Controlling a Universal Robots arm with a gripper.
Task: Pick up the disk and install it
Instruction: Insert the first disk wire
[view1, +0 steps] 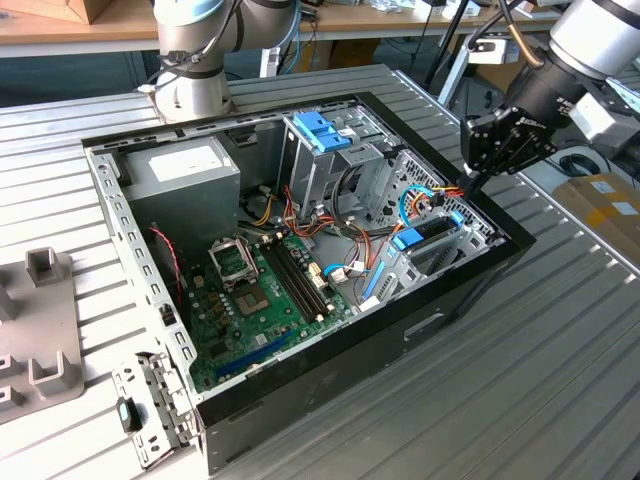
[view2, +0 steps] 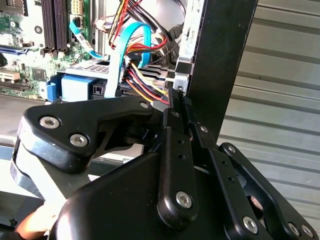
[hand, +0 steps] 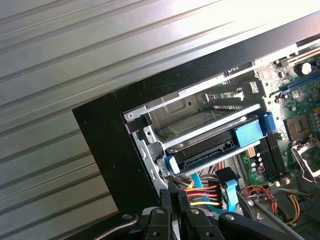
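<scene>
We see the gripper (view1: 476, 176) pinched narrow, holding a cable, above the PC case (view1: 440, 310) edge, by the disk (hand: 210, 145) seated in its bay.

Arm: a silver and grey jointed arm enters from the upper corner on the exterior view's right, its wrist angled downward.
Tool (view1: 478, 172): black, pointed down and towards the exterior view's left.
Fingers (view2: 172, 107): nearly together with a small gap between the tips, as seen in both wrist views (hand: 172, 196).
Linkage: black bolted links fanning back from the tips.
</scene>
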